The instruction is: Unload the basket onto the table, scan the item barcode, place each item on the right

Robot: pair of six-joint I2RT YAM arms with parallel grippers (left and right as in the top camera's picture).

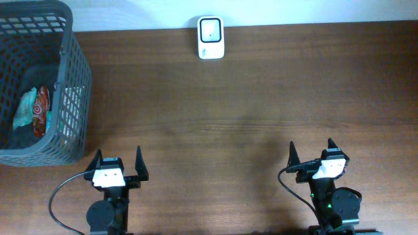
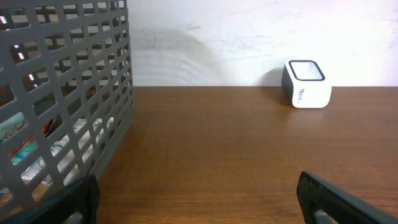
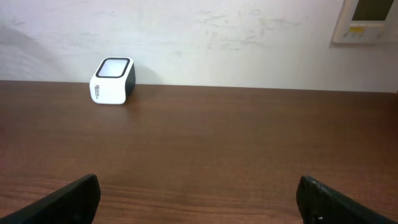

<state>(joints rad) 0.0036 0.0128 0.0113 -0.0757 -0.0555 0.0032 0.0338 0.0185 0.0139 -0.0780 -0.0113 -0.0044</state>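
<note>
A brown wooden table (image 1: 228,111) stands against a pale wall (image 3: 205,37). A small white scanner (image 1: 210,38) with a pale, dark-rimmed window on top sits at the far edge of the table, about halfway along it, right up by the wall. A big gray basket (image 1: 73,98) with holes in its sides sits at the far left corner of the table. The packets (image 1: 32,111) lie at the bottom of the basket, close to its right side. One packet is pale blue-green and white, and the one next to it is red and orange. They touch each other. Something dark lies under them, but it is too hard to tell what it is. The packets are well apart from the scanner. The left gripper (image 1: 118,153) is by the near edge of the table, toward the left side, near the closest corner of the basket. Its two fingers (image 2: 336,199) are spread wide, with only bare table between them. The right gripper (image 1: 311,147) is by the near edge too, toward the right side. It is also wide open, with only bare table showing between its black fingers. Both grippers point toward the far edge. Neither one touches the basket, the packets or the scanner. A thin black cable (image 1: 55,202) loops out beside the left arm. High on the wall, off to the right, hangs a white box (image 3: 371,22) with a little screen.
</note>
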